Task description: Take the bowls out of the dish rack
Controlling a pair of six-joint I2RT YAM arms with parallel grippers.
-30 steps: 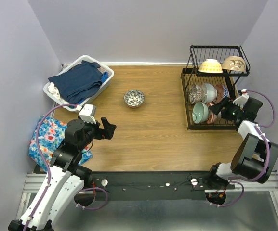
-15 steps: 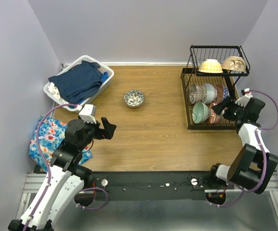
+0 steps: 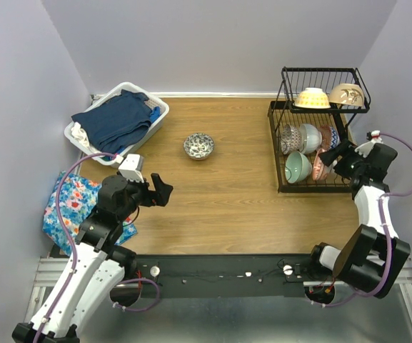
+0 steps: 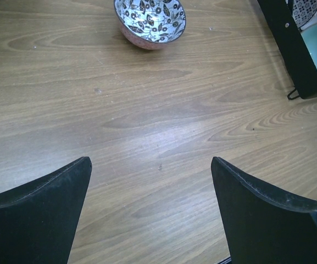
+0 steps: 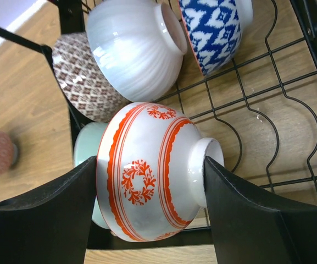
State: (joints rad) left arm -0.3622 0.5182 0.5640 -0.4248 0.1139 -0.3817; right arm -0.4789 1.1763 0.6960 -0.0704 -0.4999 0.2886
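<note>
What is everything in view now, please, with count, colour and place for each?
dish rack: one, black wire, far right.
upper-tier bowls: two, cream-yellow and beige, rack's top tier.
lower-tier bowls: five, brown-patterned, white, blue-patterned, mint green, red-orange; rack's bottom tier.
loose bowl: one, black-and-white floral, mid table.
laundry basket: one, white, far left, holding dark blue clothes.
floral cloth: one, blue, left edge.
left claw: one, black, open above the table.
right claw: one, black, shut on the red-orange bowl.
</note>
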